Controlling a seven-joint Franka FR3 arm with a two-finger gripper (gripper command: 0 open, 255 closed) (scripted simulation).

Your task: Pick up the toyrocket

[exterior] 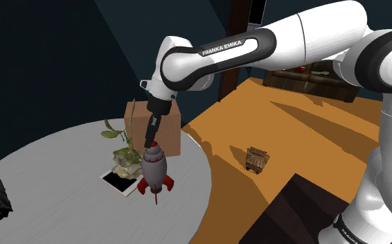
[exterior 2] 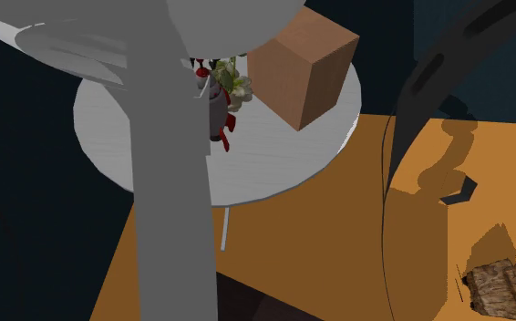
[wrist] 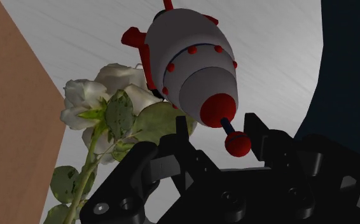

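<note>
The black gripper [wrist: 217, 122] is seen with its jaws apart, and nothing is clamped between them. The toy rocket [wrist: 191, 60], grey-bodied with red fins, a ring of red studs and a red nose, is stood upright on the round grey table [wrist: 70, 38] directly beneath the jaws. Its tip, a small red ball on a dark stem, is placed in the gap between the two fingers [wrist: 182, 133], nearer to one finger than to the other; whether that nearer finger is touched cannot be told. In the shoulder view the gripper [exterior: 150, 138] is pointed straight down at the nose of the toy rocket [exterior: 155, 170]. A white rose [wrist: 115, 92] with green leaves is found just beside the jaws, on the side of the farther finger, and a brown box [wrist: 7, 133] is set beyond the rose. A white-framed tablet with a black face is laid flat near the rocket's base.
</note>
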